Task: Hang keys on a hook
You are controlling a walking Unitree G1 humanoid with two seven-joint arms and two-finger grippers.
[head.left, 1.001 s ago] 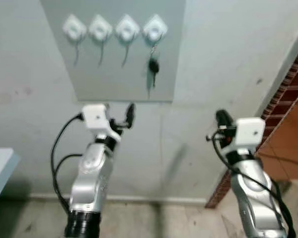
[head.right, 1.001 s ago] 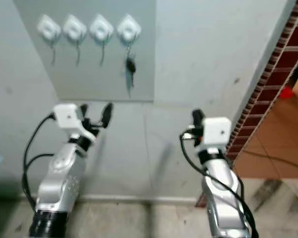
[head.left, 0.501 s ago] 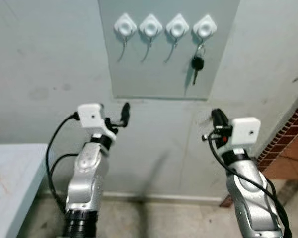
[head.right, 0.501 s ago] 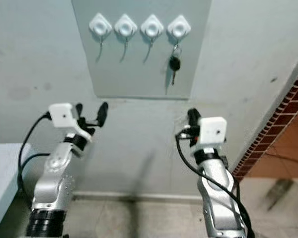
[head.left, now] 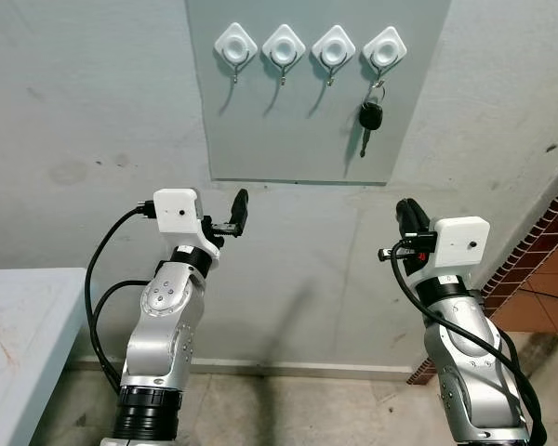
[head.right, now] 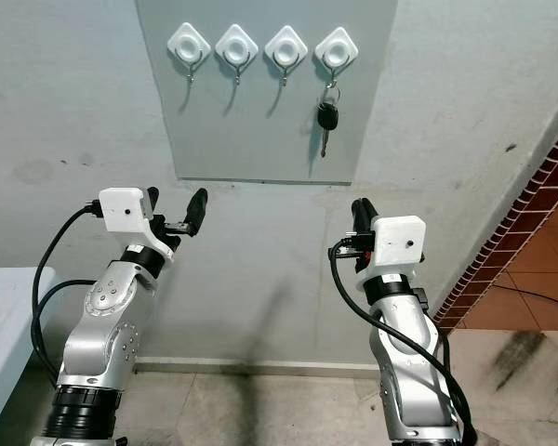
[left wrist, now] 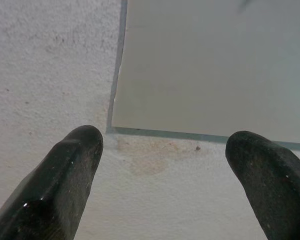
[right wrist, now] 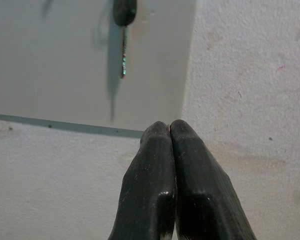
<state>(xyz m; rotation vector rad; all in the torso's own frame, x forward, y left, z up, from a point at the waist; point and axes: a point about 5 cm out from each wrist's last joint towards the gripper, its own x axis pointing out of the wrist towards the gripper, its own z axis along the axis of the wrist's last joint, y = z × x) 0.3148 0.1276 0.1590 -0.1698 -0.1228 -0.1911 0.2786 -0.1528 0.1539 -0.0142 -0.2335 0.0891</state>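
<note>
Nearest the camera, both silver arms rise from below with elbows bent, forearms angled up toward the wall. On the left, the left pincer [head.left: 231,216] has its two black fingers [left wrist: 65,175] spread wide apart with nothing between them, pointing at the lower edge of the grey panel [head.left: 288,121]. On the right, the right pincer [head.left: 407,216] has its fingers pressed flat together, empty, aimed just below the panel's lower corner under the keys [head.left: 369,121]. Compared with half a second ago, both arms hold nearly the same pose and the framing has barely shifted; a second ago the panel sat further to the left and the picture was blurred, so the camera has turned. At the lower left a pale counter [head.left: 23,325] edge juts in. Further back, on the wall, the panel carries four white hooks [head.left: 309,46] in a row; the keys hang from the rightmost hook [head.left: 384,48], a black-headed key dangling straight down, well apart from both pincers. Red brick [head.left: 539,251] borders the wall at the right.
</note>
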